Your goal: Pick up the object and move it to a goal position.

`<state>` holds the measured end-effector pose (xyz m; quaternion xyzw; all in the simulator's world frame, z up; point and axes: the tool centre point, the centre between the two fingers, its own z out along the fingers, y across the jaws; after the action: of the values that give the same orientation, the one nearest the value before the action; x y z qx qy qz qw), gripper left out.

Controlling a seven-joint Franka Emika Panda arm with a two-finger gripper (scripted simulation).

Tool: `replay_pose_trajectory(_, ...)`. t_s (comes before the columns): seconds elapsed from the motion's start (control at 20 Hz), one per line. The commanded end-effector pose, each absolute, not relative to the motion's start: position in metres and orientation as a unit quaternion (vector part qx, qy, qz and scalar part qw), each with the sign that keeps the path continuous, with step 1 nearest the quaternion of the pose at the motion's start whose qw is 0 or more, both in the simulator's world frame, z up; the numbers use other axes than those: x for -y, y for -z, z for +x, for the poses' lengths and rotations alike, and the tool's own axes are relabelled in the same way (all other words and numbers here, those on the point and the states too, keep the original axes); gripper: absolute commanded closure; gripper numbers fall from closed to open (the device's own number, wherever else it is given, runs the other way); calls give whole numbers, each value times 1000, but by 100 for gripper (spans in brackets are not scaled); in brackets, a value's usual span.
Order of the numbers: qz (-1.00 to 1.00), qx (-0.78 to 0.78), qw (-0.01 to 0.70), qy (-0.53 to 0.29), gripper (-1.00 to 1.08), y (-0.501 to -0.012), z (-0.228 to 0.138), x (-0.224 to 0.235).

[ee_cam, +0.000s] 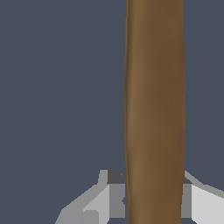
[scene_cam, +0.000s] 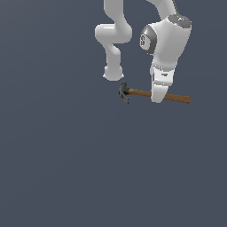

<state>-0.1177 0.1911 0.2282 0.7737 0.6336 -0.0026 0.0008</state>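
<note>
One white arm reaches down from twelve o'clock in the exterior view, and its gripper (scene_cam: 158, 98) meets the hammer (scene_cam: 153, 94) partway along the shaft. The hammer lies nearly level across the upper middle of that view, tilted a little so that the free end of the wooden handle (scene_cam: 179, 98) sits slightly lower, out toward three o'clock. Its dark head (scene_cam: 123, 91) points toward nine o'clock, just beside the rounded end of another arm link (scene_cam: 113, 73) that hangs at about eleven o'clock from it; whether the two touch cannot be told. Handle sticks out on both sides of the gripper, a shorter stretch toward the head and a similar one toward the free end.

From the wrist view the brown handle (ee_cam: 154, 109) fills a broad band running from twelve o'clock to six o'clock. One grey fingertip (ee_cam: 109, 199) presses against its nine o'clock flank and the other stands against its three o'clock flank, so the jaws are closed narrowly on the wood, with no gap visible between pad and handle.

Behind everything is a flat, even slate-blue ground (scene_cam: 66, 168); no shadow or edge shows whether the hammer rests on the counter or is clear of it.
</note>
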Motion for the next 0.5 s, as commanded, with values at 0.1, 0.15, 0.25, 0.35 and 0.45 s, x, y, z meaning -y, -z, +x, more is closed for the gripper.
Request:
replay_pose_trajectory(0.1, 774, -633, 1, 1, 108, -252, -135, -212)
replay_pose_trajectory(0.15, 774, -633, 1, 1, 108, -256, -138, -215)
replay_pose_trajectory(0.25, 774, -633, 0, 1, 108, -263, -142, -221)
replay_pose_trajectory(0.35, 774, -633, 0, 0, 108, -268, -145, -225)
replay_pose_trajectory(0.45, 774, -633, 0, 0, 108, -270, -147, -227)
